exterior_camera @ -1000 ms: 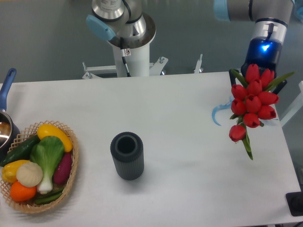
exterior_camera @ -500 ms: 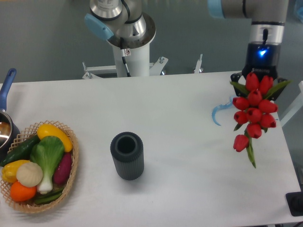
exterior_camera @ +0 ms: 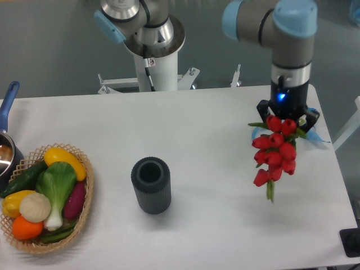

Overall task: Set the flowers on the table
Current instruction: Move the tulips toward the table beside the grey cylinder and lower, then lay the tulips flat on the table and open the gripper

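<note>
The flowers [exterior_camera: 274, 149], a bunch of red tulips with green leaves, hang heads toward the camera at the right side of the white table [exterior_camera: 208, 140]. My gripper [exterior_camera: 284, 115] points down at a slant right behind the bunch and is shut on the flowers; the stems and the fingertips are hidden behind the blooms. I cannot tell whether the bunch touches the tabletop or hangs just above it.
A dark ribbed cylindrical vase [exterior_camera: 151, 185] stands upright mid-table. A wicker basket [exterior_camera: 84, 197] of vegetables sits at the front left, with a pot [exterior_camera: 7, 152] with a blue handle beside it. A curly light-blue ribbon [exterior_camera: 316, 138] shows left and right of the flowers. The arm's white base [exterior_camera: 151, 62] stands behind the table.
The arm has carried the flowers leftward, from over the table's right edge to further inside the table. The blue ribbon, before left of the bunch, now shows on both its left and right.
</note>
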Robot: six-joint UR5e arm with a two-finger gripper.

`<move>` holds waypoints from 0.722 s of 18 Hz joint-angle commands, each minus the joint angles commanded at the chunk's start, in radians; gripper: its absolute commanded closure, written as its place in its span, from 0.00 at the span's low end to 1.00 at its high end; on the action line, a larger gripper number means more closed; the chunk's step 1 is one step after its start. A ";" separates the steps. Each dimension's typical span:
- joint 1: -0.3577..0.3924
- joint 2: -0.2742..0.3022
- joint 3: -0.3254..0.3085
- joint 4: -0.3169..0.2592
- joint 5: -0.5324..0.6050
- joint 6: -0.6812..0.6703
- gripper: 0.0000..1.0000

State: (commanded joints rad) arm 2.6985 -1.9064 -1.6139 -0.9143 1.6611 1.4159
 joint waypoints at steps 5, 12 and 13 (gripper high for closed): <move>-0.071 -0.135 0.066 0.015 0.022 -0.012 0.60; -0.104 -0.249 0.092 0.032 0.069 -0.014 0.60; -0.106 -0.255 0.091 0.035 0.068 -0.014 0.59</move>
State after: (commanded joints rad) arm 2.5924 -2.1613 -1.5232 -0.8790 1.7288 1.4021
